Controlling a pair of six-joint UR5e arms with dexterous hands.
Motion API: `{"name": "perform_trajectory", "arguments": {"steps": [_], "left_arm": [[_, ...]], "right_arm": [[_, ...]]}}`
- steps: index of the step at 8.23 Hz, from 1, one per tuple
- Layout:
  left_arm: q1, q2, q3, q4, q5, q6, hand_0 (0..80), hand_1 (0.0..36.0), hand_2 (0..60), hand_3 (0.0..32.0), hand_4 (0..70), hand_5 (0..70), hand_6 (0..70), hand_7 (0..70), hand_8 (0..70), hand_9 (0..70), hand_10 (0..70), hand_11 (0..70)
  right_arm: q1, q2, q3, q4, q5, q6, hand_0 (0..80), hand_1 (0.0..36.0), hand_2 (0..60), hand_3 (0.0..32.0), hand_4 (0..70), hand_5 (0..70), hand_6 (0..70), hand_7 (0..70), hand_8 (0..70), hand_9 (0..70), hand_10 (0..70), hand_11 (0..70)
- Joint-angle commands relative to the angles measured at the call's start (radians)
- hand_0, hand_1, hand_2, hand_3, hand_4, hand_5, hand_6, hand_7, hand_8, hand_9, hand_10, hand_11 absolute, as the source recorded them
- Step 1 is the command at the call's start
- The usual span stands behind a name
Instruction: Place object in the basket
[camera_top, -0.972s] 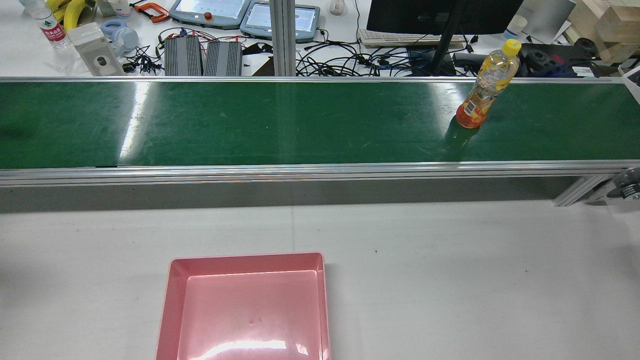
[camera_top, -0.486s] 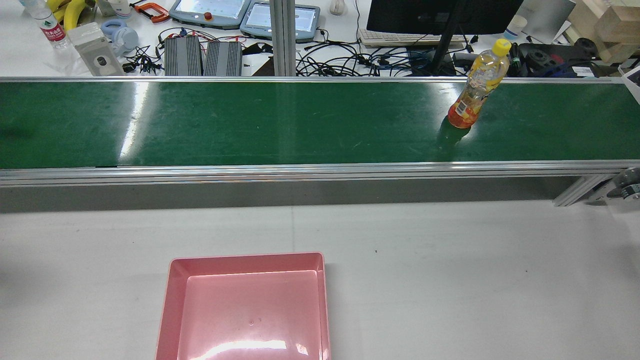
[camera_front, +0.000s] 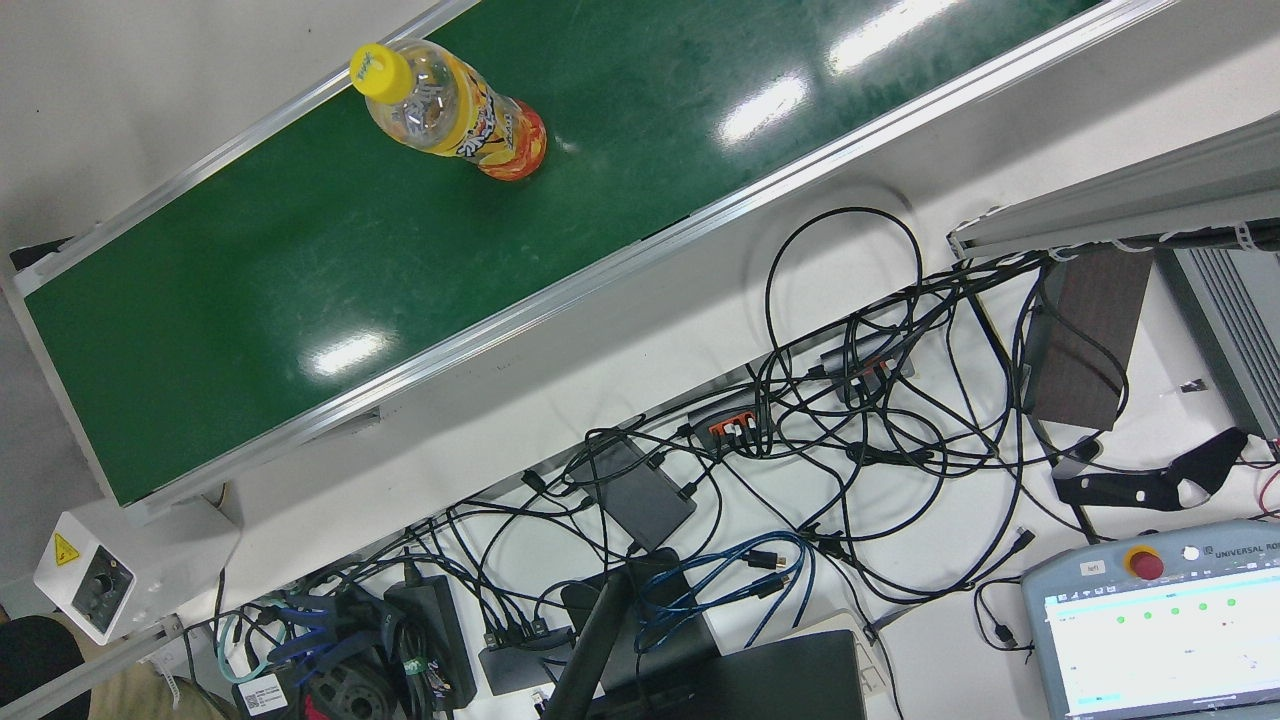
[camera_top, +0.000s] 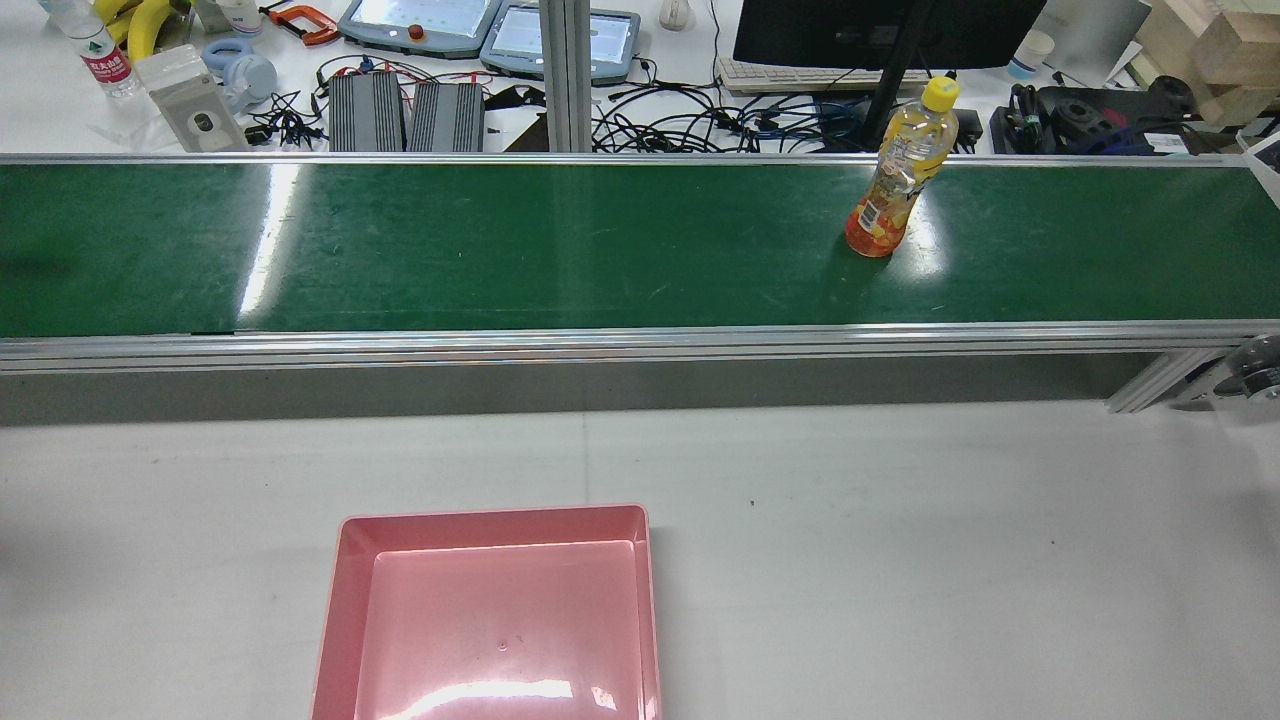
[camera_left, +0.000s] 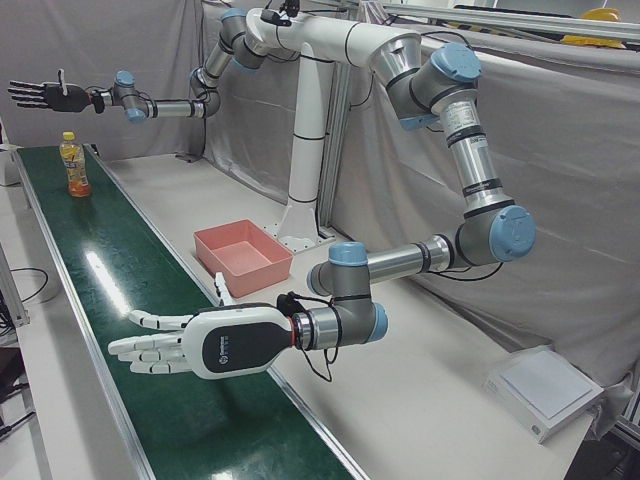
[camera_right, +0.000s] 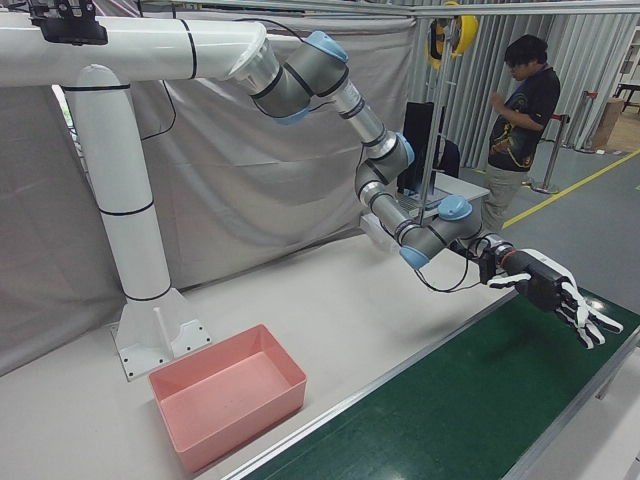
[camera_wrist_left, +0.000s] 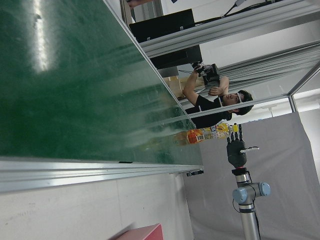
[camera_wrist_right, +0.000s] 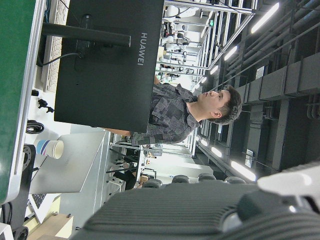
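An orange drink bottle (camera_top: 893, 185) with a yellow cap stands upright on the green conveyor belt (camera_top: 500, 250), right of centre. It also shows in the front view (camera_front: 455, 115), the left-front view (camera_left: 72, 165) and the left hand view (camera_wrist_left: 207, 135). The pink basket (camera_top: 495, 515) sits empty on the white table; it also shows in the left-front view (camera_left: 255, 268) and the right-front view (camera_right: 235, 420). My right hand (camera_left: 40, 95) is open, raised beyond the bottle. My left hand (camera_left: 190, 345) is open, flat over the belt's other end, far from the bottle; the right-front view (camera_right: 560, 295) shows it too.
Aluminium rails (camera_top: 600, 345) edge the belt. Behind it lies a desk with cables (camera_front: 800, 430), a monitor (camera_top: 880, 25) and teach pendants (camera_top: 420, 20). A person (camera_right: 520, 110) stands beyond the belt. The arms' white pedestal (camera_left: 305, 170) rises behind the basket.
The bottle has travelled left along the belt in the rear view, still upright. The basket has not moved.
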Motion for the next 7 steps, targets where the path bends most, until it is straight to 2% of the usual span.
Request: {"name": "perform_trajectory", "arguments": {"steps": [1,5,7], "left_arm": [[-0.002,0.000,-0.011,0.004,0.000,0.000,49.4,12.1,0.0,0.0,17.9,21.3,2.0,0.0,7.8,11.6,8.5,13.5],[0.001,-0.002,-0.009,0.029,0.002,0.002,49.6,12.0,0.0,0.0,18.3,22.1,1.8,0.0,7.8,11.6,7.7,12.3],[0.004,-0.002,-0.009,0.030,0.002,0.002,49.9,12.4,0.0,0.0,17.6,18.4,0.6,0.0,6.8,10.5,7.1,11.6]], "right_arm": [[0.001,0.000,0.001,0.000,-0.001,0.001,0.0,0.0,0.0,0.0,0.0,0.0,0.0,0.0,0.0,0.0,0.0,0.0],[0.001,0.001,0.002,-0.001,-0.001,0.001,0.0,0.0,0.0,0.0,0.0,0.0,0.0,0.0,0.0,0.0,0.0,0.0],[0.001,0.001,0.002,-0.001,-0.001,0.001,0.0,0.0,0.0,0.0,0.0,0.0,0.0,0.0,0.0,0.0,0.0,0.0]]}}
